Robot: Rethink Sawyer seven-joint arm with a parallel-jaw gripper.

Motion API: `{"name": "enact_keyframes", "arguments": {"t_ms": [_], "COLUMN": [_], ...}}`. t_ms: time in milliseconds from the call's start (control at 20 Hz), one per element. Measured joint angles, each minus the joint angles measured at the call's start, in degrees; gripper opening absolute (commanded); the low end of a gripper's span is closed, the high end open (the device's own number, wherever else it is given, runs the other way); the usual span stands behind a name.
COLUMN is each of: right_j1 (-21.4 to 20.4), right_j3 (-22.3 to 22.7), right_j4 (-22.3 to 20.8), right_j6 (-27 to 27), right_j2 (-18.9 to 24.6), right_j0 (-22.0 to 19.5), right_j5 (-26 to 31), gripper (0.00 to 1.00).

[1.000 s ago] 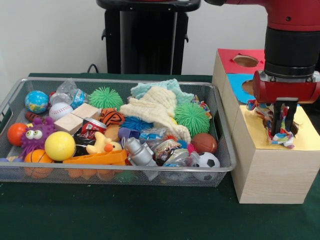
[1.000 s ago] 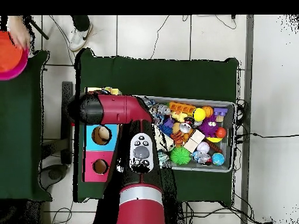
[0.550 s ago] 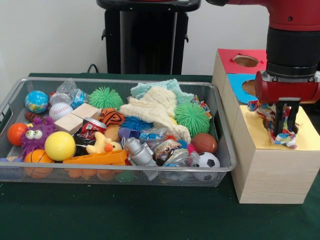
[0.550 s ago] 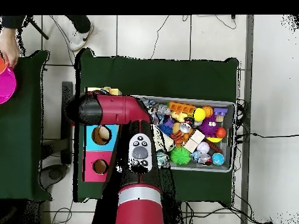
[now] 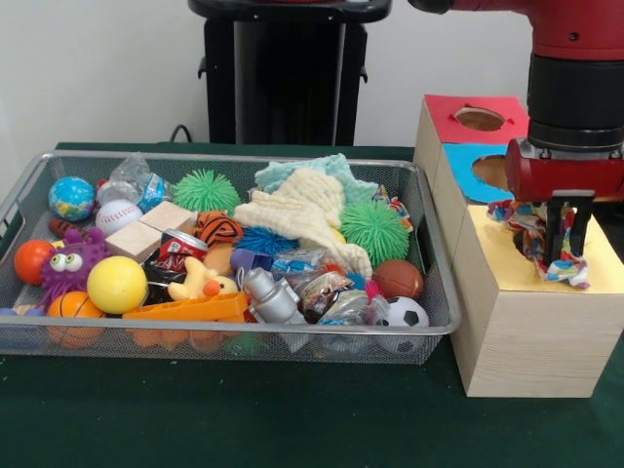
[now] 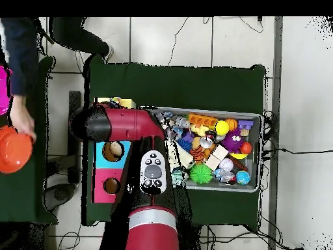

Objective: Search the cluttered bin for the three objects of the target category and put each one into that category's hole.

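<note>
Green-covered table [image 5: 244, 419] w/ a wire mesh bin [image 5: 210, 336] on it, crammed w/ toys. Beside the bin stands a wooden sorting box [image 5: 522, 331] w/ three coloured top sections: red [image 5: 458, 105] farthest from the camera, blue [image 5: 466, 166] in the middle, yellow [image 5: 507, 255] nearest, red and blue each showing a round hole. Red and black arm [image 6: 133, 124] reaches over the box. In the bin: a cream knit cloth [image 5: 302, 210] over a pale teal one [image 5: 327, 168], two green spiky balls [image 5: 375, 229], yellow ball [image 5: 116, 284], purple googly-eyed monster [image 5: 70, 261], orange tray-like piece [image 5: 190, 309], soccer ball [image 5: 405, 314], small basketball [image 5: 398, 278], baseball [image 5: 118, 214], globe ball [image 5: 71, 198]. Gripper [image 5: 564, 249] hangs over the yellow section, fingers closed on a multicoloured fabric toy [image 5: 531, 229]; the toy lies bunched on the yellow top, partly draped around the fingers. Overhead view: a person's hand [image 6: 23, 122] on an orange bowl [image 6: 14, 148] at a separate table, well apart from the robot
</note>
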Motion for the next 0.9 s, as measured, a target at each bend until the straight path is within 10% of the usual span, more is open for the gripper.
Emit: {"name": "enact_keyframes", "arguments": {"t_ms": [900], "right_j1": [-0.85], "right_j3": [3.48], "right_j4": [1.82], "right_j6": [0.0], "right_j2": [0.0], "right_j0": [0.02], "right_j5": [-4.65], "gripper": [0.0]}}
